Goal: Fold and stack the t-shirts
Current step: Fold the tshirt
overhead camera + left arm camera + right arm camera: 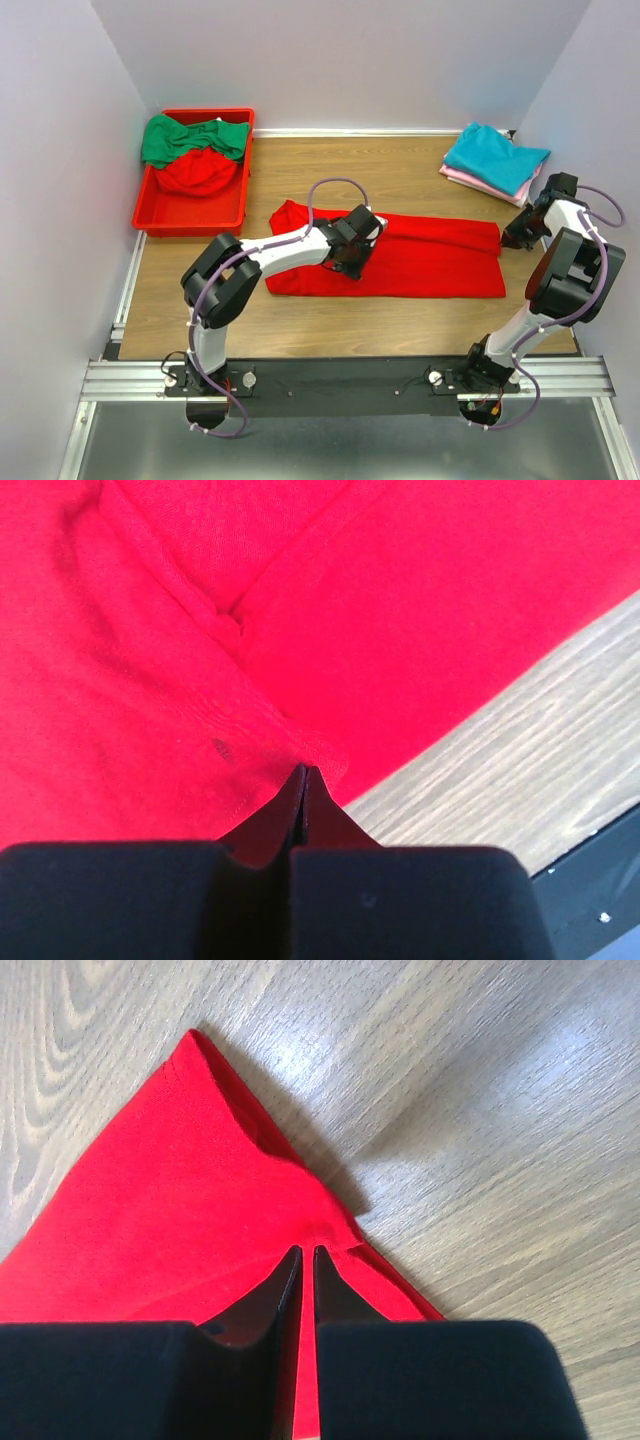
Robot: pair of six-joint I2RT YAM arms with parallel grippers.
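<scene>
Bright red cloth t-shirt (430, 262) lies half-folded, clamped by left claw (303, 772) and right claw (301, 1252); folded teal-and-pink stack (497, 160) done, crumpled green shirt (190, 140) waits.

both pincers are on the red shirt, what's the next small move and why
Probably raise the right pincer a little with its corner of the red t-shirt, starting a fold toward the left pincer, which pinches a fold near the shirt's middle.
</scene>
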